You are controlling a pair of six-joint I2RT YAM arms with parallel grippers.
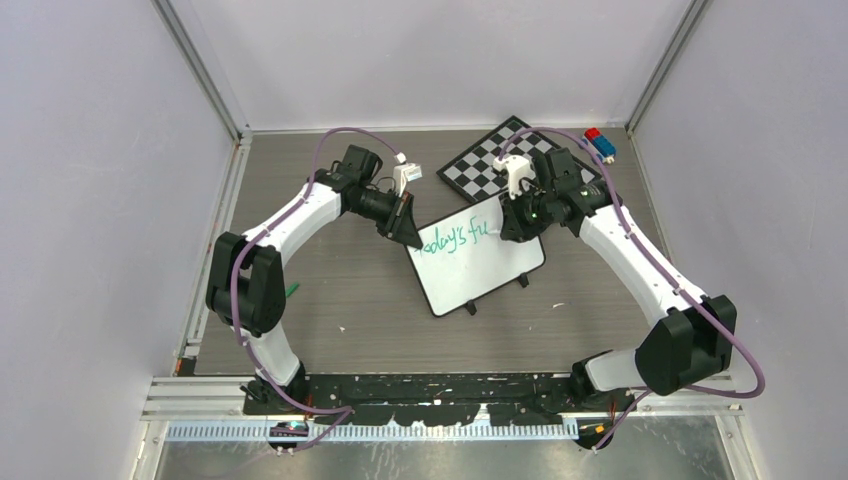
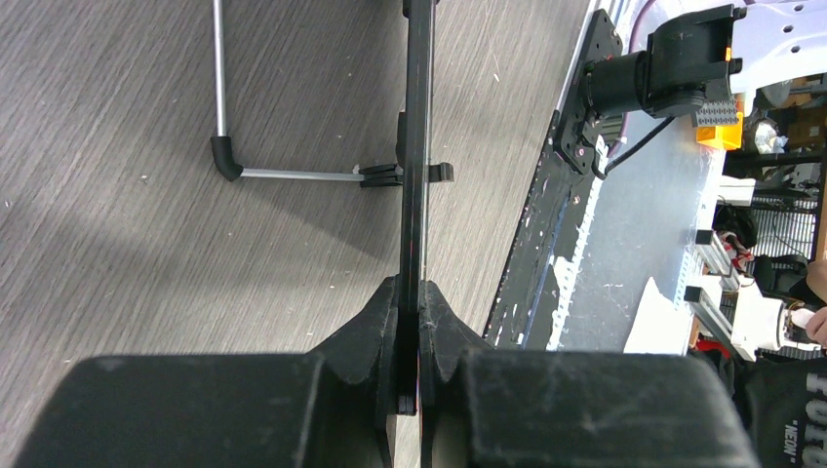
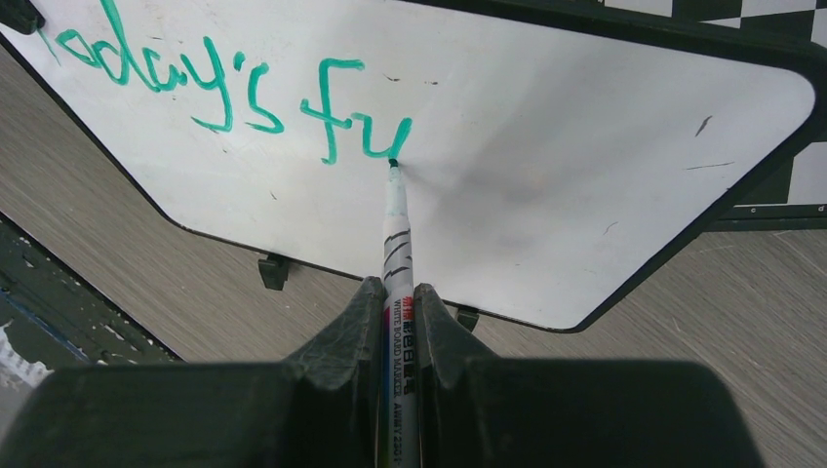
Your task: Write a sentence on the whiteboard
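Note:
The whiteboard point(image 1: 470, 275) lies tilted at mid-table, bearing green marker text point(image 1: 455, 237) that reads "today's fu" point(image 3: 224, 88). My left gripper point(image 1: 410, 232) is shut on the board's left edge; in the left wrist view that thin dark edge point(image 2: 417, 146) runs straight up out of the left gripper point(image 2: 410, 292). My right gripper point(image 3: 397, 292) is shut on a white marker point(image 3: 397, 229). The marker's tip touches the whiteboard point(image 3: 585, 146) at the end of the "u". In the top view the right gripper point(image 1: 520, 215) hangs over the board's upper right part.
A black-and-white chessboard point(image 1: 490, 160) lies behind the whiteboard, partly under it. Red and blue blocks point(image 1: 600, 142) sit at the back right. A small green object point(image 1: 292, 290) lies by the left arm. A thin metal leg with a black tip point(image 2: 219, 97) rests on the table.

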